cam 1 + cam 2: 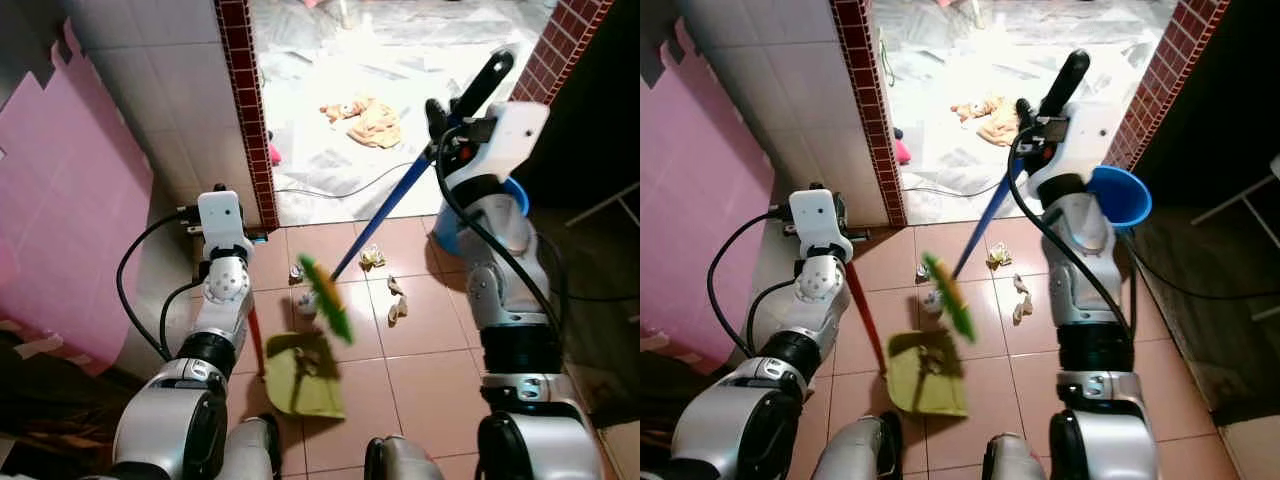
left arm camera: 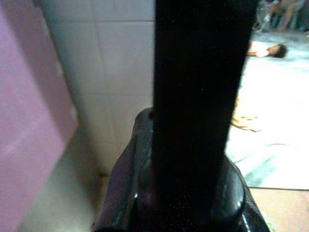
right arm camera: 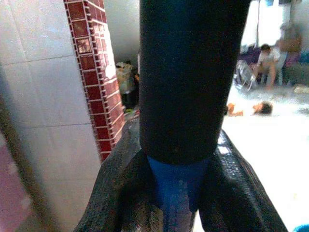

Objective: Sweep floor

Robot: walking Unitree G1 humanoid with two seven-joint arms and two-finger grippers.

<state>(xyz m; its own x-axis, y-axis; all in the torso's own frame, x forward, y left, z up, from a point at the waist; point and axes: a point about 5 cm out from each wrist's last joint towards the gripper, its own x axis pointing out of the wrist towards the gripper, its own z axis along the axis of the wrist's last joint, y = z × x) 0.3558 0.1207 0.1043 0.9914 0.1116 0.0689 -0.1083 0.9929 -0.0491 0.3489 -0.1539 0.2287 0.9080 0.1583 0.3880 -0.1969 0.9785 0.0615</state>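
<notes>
Broom (image 1: 385,205) in closed right claw (image 1: 450,120)

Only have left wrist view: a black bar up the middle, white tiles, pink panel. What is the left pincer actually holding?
Observer: The left pincer is shut on the red handle of a yellow-green dustpan, which sits on the floor tiles in front of the robot.
Operator: Where's the broom?
Observer: The right pincer grips the blue broom near its black top. The green broom head is blurred, right at the dustpan's far edge.
Operator: Any litter outside the pan?
Observer: Yes. Crumpled scraps lie on the tiles just past the broom head, on the right arm's side, and one more scrap lies by the shaft.
</notes>
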